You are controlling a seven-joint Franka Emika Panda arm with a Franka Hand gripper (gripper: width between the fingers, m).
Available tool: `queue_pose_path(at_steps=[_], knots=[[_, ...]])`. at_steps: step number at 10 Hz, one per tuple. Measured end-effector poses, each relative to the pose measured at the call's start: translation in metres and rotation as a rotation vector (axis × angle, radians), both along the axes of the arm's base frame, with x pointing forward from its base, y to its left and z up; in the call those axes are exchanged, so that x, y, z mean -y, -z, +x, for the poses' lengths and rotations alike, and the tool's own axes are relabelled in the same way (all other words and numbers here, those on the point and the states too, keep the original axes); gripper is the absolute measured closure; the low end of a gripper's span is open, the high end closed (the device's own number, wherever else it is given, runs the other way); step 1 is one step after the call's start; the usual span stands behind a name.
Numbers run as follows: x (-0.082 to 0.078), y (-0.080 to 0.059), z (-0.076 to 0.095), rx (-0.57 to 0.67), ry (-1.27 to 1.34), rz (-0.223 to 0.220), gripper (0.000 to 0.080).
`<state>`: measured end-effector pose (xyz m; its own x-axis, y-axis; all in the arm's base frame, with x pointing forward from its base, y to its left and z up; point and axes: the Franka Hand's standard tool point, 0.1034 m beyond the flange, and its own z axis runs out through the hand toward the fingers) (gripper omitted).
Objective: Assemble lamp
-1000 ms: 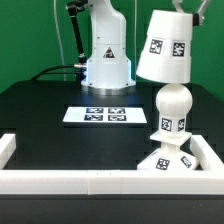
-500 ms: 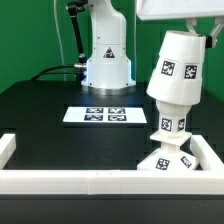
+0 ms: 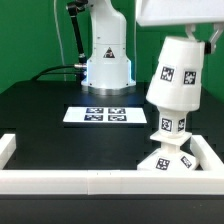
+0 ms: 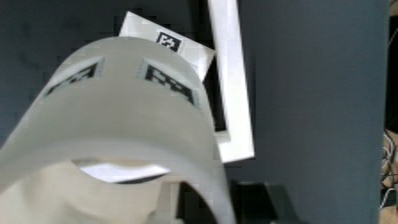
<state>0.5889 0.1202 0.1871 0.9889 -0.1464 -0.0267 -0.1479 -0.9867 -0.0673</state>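
Observation:
The white cone-shaped lamp shade [image 3: 178,70] hangs tilted over the ball-shaped bulb and covers its top. Only the bulb's lower part and tagged neck [image 3: 170,122] show below the rim. The bulb stands on the low square base [image 3: 167,161] in the front right corner of the white frame. My gripper [image 3: 203,28] is shut on the shade's upper rim, at the top of the exterior view's right. In the wrist view the shade [image 4: 125,120] fills most of the picture, and my gripper [image 4: 222,202] pinches its wall. A tagged corner of the base [image 4: 169,43] shows beyond it.
The marker board [image 3: 97,115] lies on the black table in front of the robot's white pedestal [image 3: 106,60]. A low white frame wall [image 3: 70,181] runs along the front and sides; it also shows in the wrist view [image 4: 228,80].
The shade came down and swung from above the bulb onto it, hiding the bulb's top. Over the last half second it has kept moving down.

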Motion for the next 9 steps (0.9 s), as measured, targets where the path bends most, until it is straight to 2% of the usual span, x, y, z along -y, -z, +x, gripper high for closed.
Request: queue_pose_path(at_steps=[2, 5, 9], knots=[[0.002, 0.008, 0.002, 0.006, 0.002, -0.004, 0.0755], [0.004, 0.027, 0.007, 0.027, 0.005, -0.014, 0.0755], [0.004, 0.041, 0.006, 0.017, 0.003, -0.021, 0.0755]])
